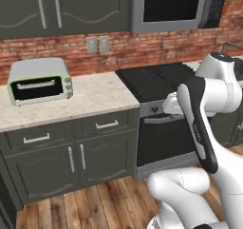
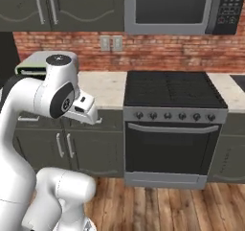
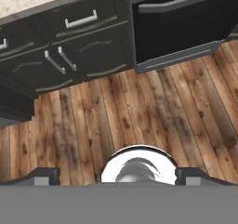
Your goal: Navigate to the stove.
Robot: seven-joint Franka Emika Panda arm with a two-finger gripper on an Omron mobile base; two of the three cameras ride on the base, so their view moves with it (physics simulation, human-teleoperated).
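Note:
The stove (image 1: 154, 81) stands in the counter run, with a black grated cooktop, a grey knob panel and a black oven door with a bar handle. It sits right of centre in the left base view, partly behind my arm, and the stove (image 2: 172, 88) faces me almost squarely in the right base view. In the hand view the stove's oven door (image 3: 186, 28) fills the top right. My gripper (image 3: 117, 177) points down at the wooden floor in front of the cabinets, open, with nothing between its fingers.
A small silver toaster oven (image 1: 38, 81) sits on the stone counter (image 1: 95, 97) left of the stove. A microwave (image 2: 177, 7) hangs above the cooktop. Dark cabinets (image 3: 79, 46) line the wall, with wooden floor (image 3: 139, 116) before them. A faucet (image 1: 230, 45) shows at far right.

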